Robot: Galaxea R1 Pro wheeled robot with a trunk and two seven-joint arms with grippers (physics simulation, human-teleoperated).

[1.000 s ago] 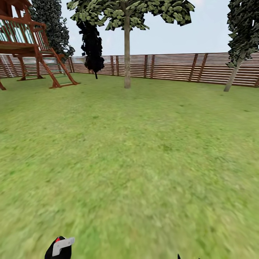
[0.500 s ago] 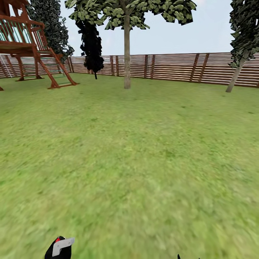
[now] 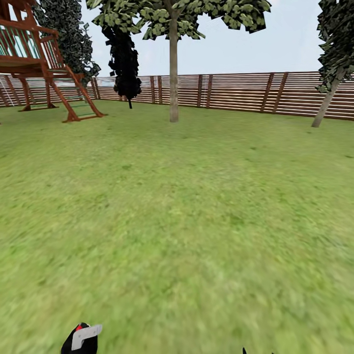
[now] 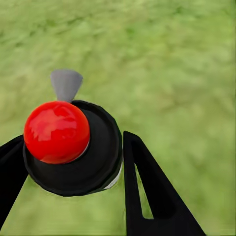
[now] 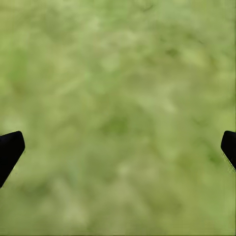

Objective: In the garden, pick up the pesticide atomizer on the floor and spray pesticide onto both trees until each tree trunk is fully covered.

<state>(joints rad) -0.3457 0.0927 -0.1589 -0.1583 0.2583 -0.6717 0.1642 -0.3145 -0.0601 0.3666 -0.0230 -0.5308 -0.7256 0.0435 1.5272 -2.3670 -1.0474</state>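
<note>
My left gripper (image 4: 73,142) is shut on the pesticide atomizer (image 4: 69,147), a black round body with a red knob and a grey nozzle. Its black fingers (image 4: 147,191) press both sides of the body. The atomizer (image 3: 81,338) also shows at the lower edge of the head view, held over the grass. Far ahead on the lawn stands a tree (image 3: 173,29) with a straight, pale grey-brown tree trunk (image 3: 173,78). My right gripper (image 5: 118,147) hangs open over grass with nothing between its fingertips (image 5: 10,150).
A brown slatted fence (image 3: 236,91) closes off the back of the garden. A wooden play tower with a ladder (image 3: 44,64) stands far left. A dark columnar tree (image 3: 125,59) grows by the fence, and a leaning dark-leaved tree (image 3: 327,98) at far right. Open grass (image 3: 196,211) lies ahead.
The whole head view has drifted a little: the play tower slid left and the lawn's far features sit slightly nearer, so the camera moved. Both grippers keep their pose and state.
</note>
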